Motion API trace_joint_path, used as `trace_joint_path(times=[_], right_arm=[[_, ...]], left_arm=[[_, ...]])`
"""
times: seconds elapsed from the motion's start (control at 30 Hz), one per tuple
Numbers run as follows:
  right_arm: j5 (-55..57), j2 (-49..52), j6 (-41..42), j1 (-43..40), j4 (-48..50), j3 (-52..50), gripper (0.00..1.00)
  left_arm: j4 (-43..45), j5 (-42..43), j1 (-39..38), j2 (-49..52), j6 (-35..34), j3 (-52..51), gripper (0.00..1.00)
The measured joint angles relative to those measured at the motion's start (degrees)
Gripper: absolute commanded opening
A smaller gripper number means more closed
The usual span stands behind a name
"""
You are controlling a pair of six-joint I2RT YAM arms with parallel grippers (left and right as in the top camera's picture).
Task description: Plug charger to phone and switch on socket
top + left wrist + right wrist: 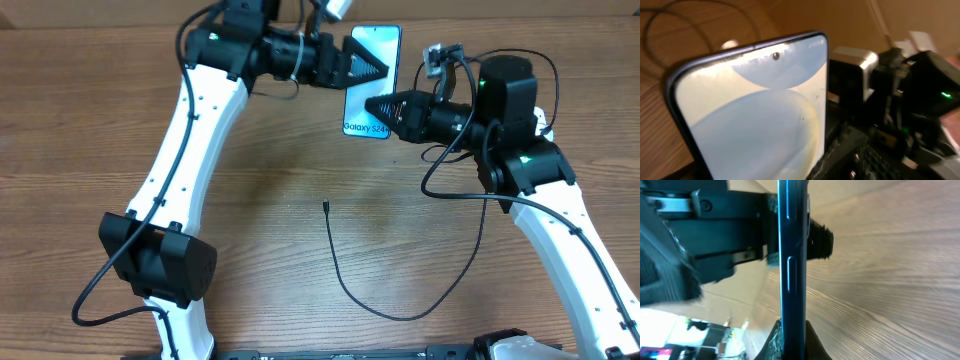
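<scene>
At the tabletop's (280, 200) far edge, right fingers (390, 105) clamp the phone (380, 45), probably steadying it; left fingers (368, 66) straddle it, apart.

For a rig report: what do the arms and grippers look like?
The left arm and right arm have white links, black joints and loose black cables. The left gripper and right gripper are black and wedge-shaped. Small green lights show on the right arm.
</scene>
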Motion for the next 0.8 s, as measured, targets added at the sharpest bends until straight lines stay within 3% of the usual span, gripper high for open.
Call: trace_joint_path(times=[0.13, 0.33, 0.43, 0.5, 0.67, 0.73, 0.8], right_arm=[[-2.6, -0.94, 2.56, -0.09, 3.76, 0.09, 0.04], [-5.9, -1.07, 4.74, 0.02, 7.41, 0.09, 0.04], [-7.17, -1.09, 5.57, 0.04, 8.66, 0.09, 0.04], [-8.13, -1.29, 5.75, 0.04, 8.83, 0.15, 0.04], [-10.08, -1.66, 5.64, 0.09, 9.2, 0.28, 0.04], [-11.15, -1.79, 5.51, 0.09, 9.27, 0.31, 0.04], [-11.45, -1.81, 5.51, 0.09, 9.25, 0.31, 0.11]], left_arm=[[4.87, 8.55, 1.27, 0.0, 0.52, -0.02, 0.59], [5.33, 15.08, 1.33, 0.0, 1.09, -0.02, 0.49], [5.33, 16.55, 1.09, 0.0, 1.25, -0.02, 0.34], [5.27, 17.09, 0.96, 0.0, 1.16, -0.04, 0.2], [5.31, 19.17, 0.96, 0.02, 1.05, -0.04, 0.04], [5.31, 21.46, 0.96, 0.02, 1.05, -0.04, 0.04], [5.33, 21.64, 0.92, 0.02, 1.05, -0.04, 0.04]])
